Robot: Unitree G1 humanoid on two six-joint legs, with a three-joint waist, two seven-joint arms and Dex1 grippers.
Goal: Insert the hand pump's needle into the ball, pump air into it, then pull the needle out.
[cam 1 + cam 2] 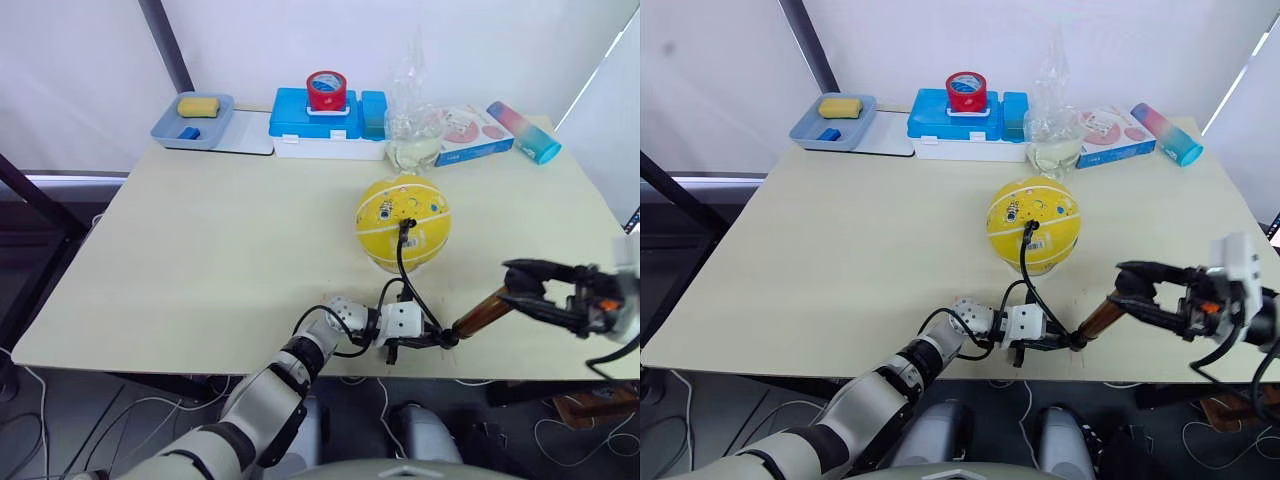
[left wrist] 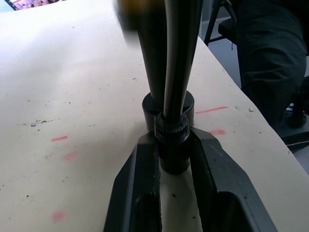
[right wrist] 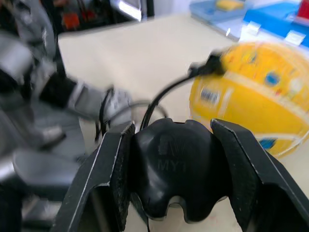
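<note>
Broadly, the pale beige table carries the work near its front edge, with a blue plastic case and a red tape roll on top of it parked along the back, out of the way. The round yellow ball with white seam lines sits right of centre, near enough for the thin black hose to reach it. At the ball's upper face the small black fitting of the needle sits against the ball, so the needle looks inserted. The slim amber-gold hand pump lies slanted between the arms. The left gripper clamps its black end cap, probably to anchor the tube. The right gripper grips the black handle, placed for pumping strokes along the tube.
</note>
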